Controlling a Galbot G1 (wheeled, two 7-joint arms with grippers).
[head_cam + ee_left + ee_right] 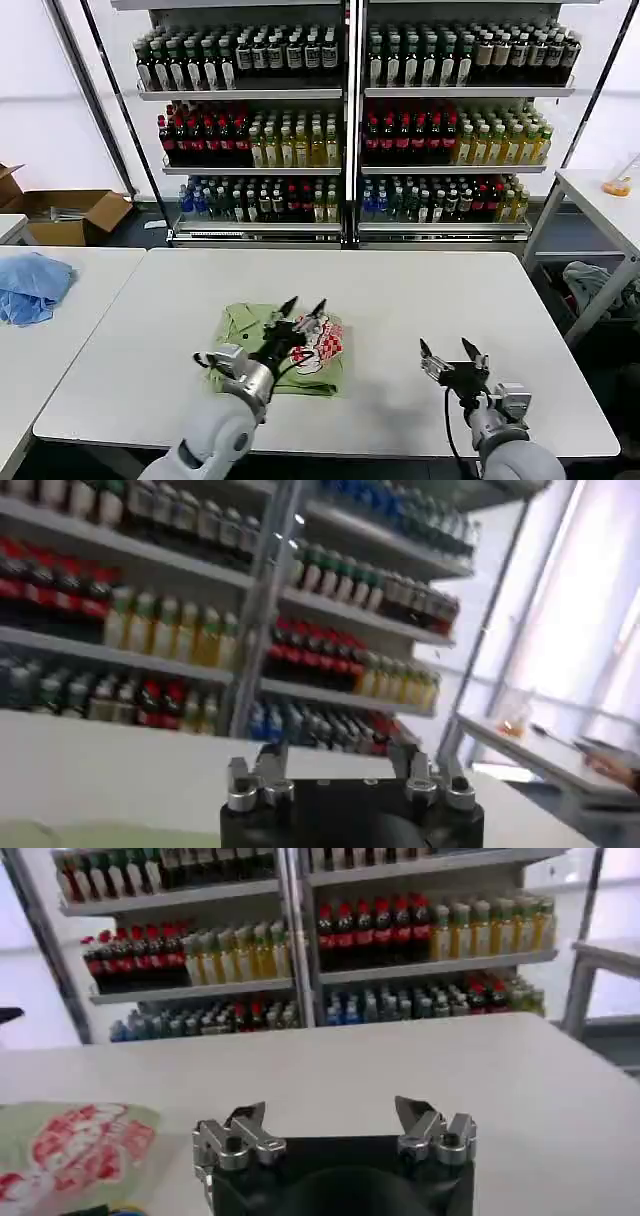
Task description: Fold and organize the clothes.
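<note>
The clothes [262,338], a light green polo shirt, lie folded into a small rectangle on the white table [420,290], left of centre near the front edge. Its red-and-white cartoon print [318,345] faces up, and the print also shows in the right wrist view [70,1148]. My left gripper [304,306] hovers open just above the folded shirt, fingers spread and holding nothing. In the left wrist view the left gripper [345,765] points toward the shelves. My right gripper [449,350] is open over bare table to the right of the shirt, seen too in its wrist view [330,1114].
A light blue garment [32,285] lies on a second table at the left. Shelves of bottles [350,130] stand behind the table. Cardboard boxes [70,215] sit on the floor at the far left, and a side table [600,200] with cloth below it stands at the right.
</note>
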